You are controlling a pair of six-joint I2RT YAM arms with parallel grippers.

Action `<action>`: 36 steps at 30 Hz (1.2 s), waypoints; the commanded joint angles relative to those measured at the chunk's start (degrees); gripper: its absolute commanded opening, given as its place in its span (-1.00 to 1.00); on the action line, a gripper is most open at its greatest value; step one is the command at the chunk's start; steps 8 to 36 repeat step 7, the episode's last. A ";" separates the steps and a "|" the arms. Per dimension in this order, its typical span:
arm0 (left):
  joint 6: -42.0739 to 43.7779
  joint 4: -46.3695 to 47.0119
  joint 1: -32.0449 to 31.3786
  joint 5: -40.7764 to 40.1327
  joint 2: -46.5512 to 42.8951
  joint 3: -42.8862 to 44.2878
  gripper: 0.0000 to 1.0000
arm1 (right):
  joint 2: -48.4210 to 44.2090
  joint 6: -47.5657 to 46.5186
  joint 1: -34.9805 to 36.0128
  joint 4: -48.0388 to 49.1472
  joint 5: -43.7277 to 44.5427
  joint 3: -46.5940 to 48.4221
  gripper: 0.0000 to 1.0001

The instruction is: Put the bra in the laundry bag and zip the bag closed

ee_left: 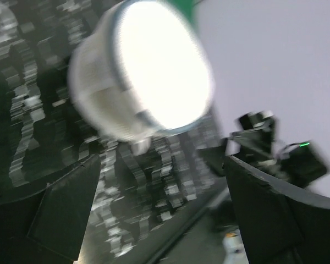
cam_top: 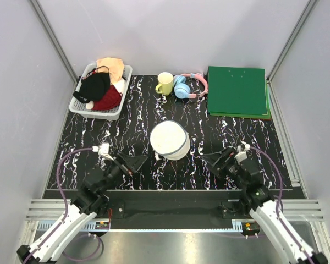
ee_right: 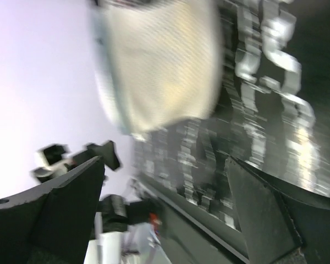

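Observation:
The laundry bag (cam_top: 169,139) is a white round mesh case lying in the middle of the black marbled mat, its two halves together. It fills the top of the blurred left wrist view (ee_left: 143,71) and of the right wrist view (ee_right: 159,66), where a faint yellowish tint shows through the mesh. The bra itself is hidden. My left gripper (cam_top: 137,163) stands open just left of and nearer than the bag, apart from it. My right gripper (cam_top: 212,159) stands open to the bag's right, also apart. Nothing lies between the fingers of either (ee_left: 165,220) (ee_right: 165,214).
A white slatted basket (cam_top: 116,113) at the back left holds a black garment (cam_top: 93,87), a dark red garment (cam_top: 110,100) and a peach cloth. A yellow mug (cam_top: 165,83), blue and pink headphones (cam_top: 184,87) and a green folder (cam_top: 236,91) line the back edge.

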 commanded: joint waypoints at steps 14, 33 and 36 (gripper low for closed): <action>-6.30 15.57 -0.21 6.90 -8.27 -10.94 0.98 | -15.28 2.68 0.26 -15.26 3.47 -1.87 1.00; -6.30 15.57 -0.21 6.90 -8.27 -10.94 0.98 | -15.28 2.68 0.26 -15.26 3.47 -1.87 1.00; -6.30 15.57 -0.21 6.90 -8.27 -10.94 0.98 | -15.28 2.68 0.26 -15.26 3.47 -1.87 1.00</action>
